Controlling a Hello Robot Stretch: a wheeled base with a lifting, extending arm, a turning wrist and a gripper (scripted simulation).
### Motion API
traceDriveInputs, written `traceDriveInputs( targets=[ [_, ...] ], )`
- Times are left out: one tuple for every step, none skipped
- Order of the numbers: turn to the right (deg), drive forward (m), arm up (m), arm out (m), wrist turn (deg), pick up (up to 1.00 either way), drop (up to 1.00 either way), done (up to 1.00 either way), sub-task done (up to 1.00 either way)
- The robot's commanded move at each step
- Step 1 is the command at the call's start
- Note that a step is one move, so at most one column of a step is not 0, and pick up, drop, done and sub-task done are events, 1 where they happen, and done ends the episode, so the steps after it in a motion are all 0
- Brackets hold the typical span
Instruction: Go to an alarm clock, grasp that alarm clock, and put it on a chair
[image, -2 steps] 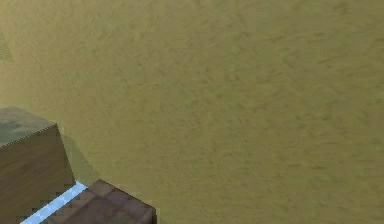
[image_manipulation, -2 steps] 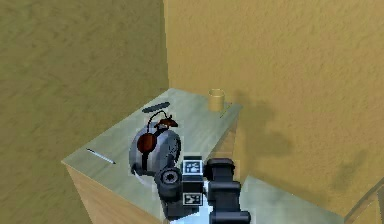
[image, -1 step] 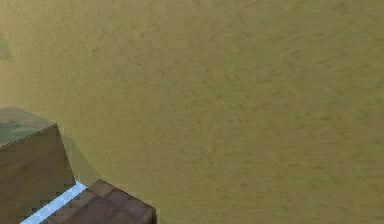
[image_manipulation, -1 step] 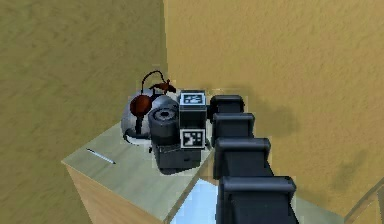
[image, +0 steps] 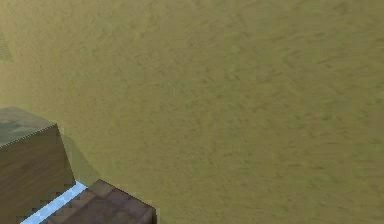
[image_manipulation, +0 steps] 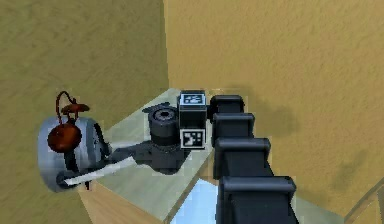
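In the arm side view a round grey alarm clock with reddish-brown bells on top sits at the left, in front of a yellow wall. My gripper reaches to it from the dark body beside the two white marker squares. The fingers end at the clock. A pale-topped wooden surface lies under and behind them, and the gripper holds the clock. The arm rises from the bottom edge at the right.
Yellow walls meet in a corner behind the pale surface. In the forward view a light wooden block stands at the lower left, with a pale blue strip and dark wooden boards beside it, before a yellow wall.
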Motion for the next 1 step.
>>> traceDriveInputs(
  targets=[
    [0.0,0.00,0.00,0.00,-45.0,0.00,0.00,0.00,0.00]
  ],
)
